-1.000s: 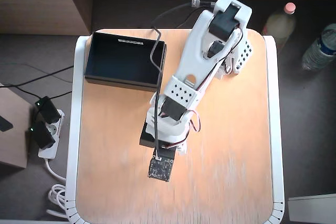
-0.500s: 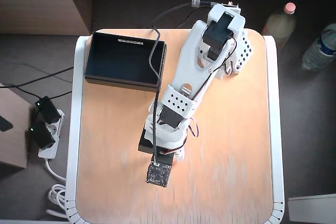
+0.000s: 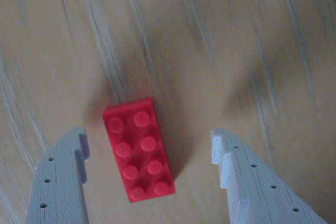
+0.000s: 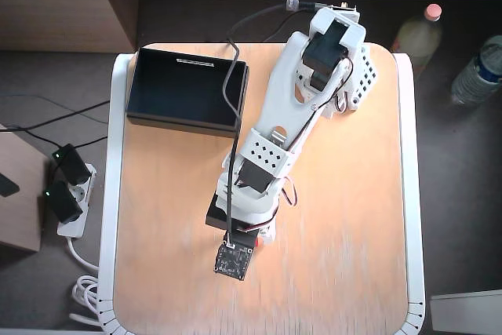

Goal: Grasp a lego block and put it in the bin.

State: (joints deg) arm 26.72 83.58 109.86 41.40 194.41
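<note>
A pale wood-grain worktop (image 4: 172, 217) with a white rim is carrying the arm and the bin (image 4: 187, 88), which is sitting at the far left corner in the overhead view. In the wrist view, the tool (image 3: 149, 148) is standing open, its white fingers (image 3: 63, 182) flanking the lego block (image 3: 138, 149), which is lying flat, studs up, without visible contact.

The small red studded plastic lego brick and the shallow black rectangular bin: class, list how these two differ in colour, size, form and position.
The small red studded plastic lego brick is bright red; the shallow black rectangular bin is black.
The brick is far smaller than the bin.
The brick is a solid block topped with two rows of studs; the bin is an open box with thin upright walls.
The brick lies between the open gripper fingers; the bin sits at the table's far-left corner in the overhead view.
Both are rectangular and rest on the wooden table.
</note>
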